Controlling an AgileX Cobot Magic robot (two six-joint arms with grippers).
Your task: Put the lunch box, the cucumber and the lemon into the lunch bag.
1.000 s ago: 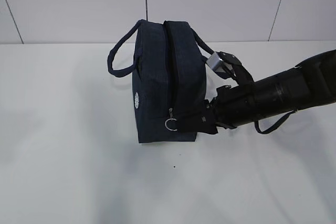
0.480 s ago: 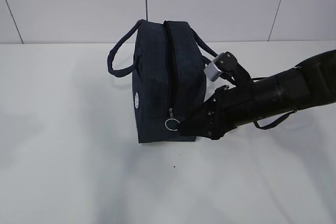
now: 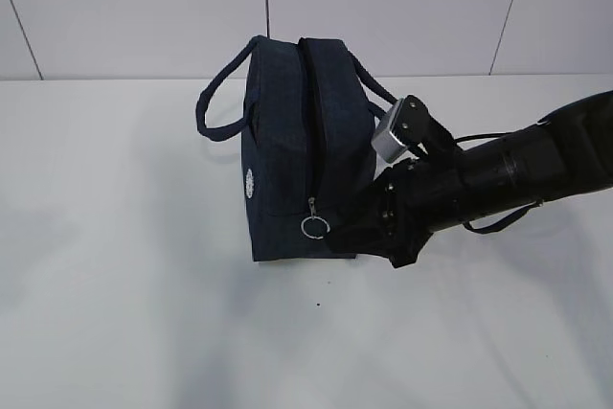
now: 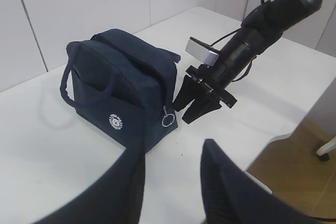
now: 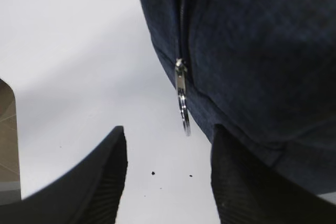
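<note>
Standing upright on the white table (image 3: 115,313), the navy lunch bag (image 3: 287,150) is sitting a little left of centre in the exterior view, its zipper running over the top and down the near end. Two loop handles are drooping outward, one to the left (image 3: 218,93) and one to the right, behind the arm. On the bag's left side a small round white logo (image 4: 116,121) is showing; it seems to carry a ring of lettering, but the print is too small to read. No other writing is appearing anywhere.

Reaching in from the right, the black right arm is carrying a silver-grey wrist camera (image 3: 391,137) and bringing the right gripper (image 5: 168,182) just beside the bag's near right corner. Its jaws are standing spread, gripping nothing, with the metal ring pull (image 5: 185,113) hanging from the zipper slider between and beyond them, apart from both fingers.

Hovering well apart from the bag on the near side, the left gripper (image 4: 170,182) is likewise keeping its jaws parted and empty, its two dark fingers (image 4: 231,192) framing the bottom of the left wrist view.
</note>
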